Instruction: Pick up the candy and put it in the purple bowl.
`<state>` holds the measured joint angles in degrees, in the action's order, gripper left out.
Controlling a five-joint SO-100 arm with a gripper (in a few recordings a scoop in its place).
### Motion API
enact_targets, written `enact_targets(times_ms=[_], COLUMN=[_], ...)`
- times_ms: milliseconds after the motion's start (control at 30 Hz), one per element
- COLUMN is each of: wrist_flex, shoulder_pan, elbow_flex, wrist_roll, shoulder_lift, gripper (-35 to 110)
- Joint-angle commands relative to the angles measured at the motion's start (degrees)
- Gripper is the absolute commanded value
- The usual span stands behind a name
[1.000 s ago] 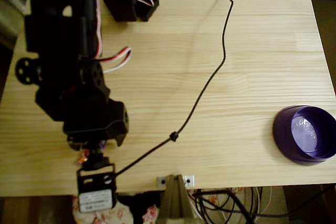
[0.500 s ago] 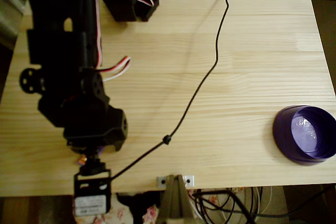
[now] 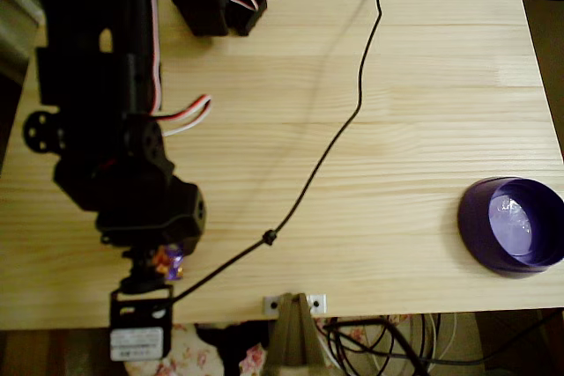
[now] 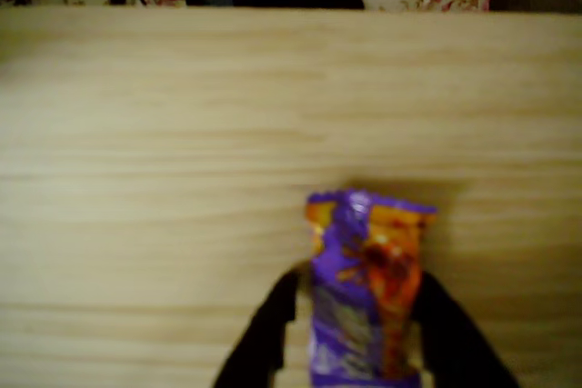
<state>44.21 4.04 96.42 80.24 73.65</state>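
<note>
Candy (image 4: 366, 297), a crinkly foil packet in shiny purple and orange, sat between the dark fingers (image 4: 264, 338) near the pale wood worktop's (image 3: 370, 173) front-left corner. That slick wrapper could slide free on the long carry to the smooth round purple bowl (image 3: 514, 226) at the right edge.

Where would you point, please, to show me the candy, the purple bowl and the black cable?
candy (image 4: 364, 297), wrist view, middle of the wrapper between the jaws.
purple bowl (image 3: 476, 226), overhead view, dark outer wall on its left side.
black cable (image 3: 328, 149), overhead view, midway along its run across the table.
</note>
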Motion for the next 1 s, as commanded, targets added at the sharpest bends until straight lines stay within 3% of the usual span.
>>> enact_targets(times_ms=[0, 500, 567, 667, 867, 967], wrist_flex=[-0.1, -1.2, -2.0, -2.1, 9.7, 20.2], shoulder_pan=[2.6, 2.9, 2.6, 1.9, 0.5, -1.1], elbow_flex=[1.8, 8.3, 9.1, 7.8, -3.6, -13.1], wrist_roll=[-0.7, -2.6, -3.6, -2.9, 3.5, 13.3], shoulder_lift=[7.6, 15.7, 17.6, 17.6, 12.4, 7.2], gripper=[8, 5, 8, 24, 33, 37])
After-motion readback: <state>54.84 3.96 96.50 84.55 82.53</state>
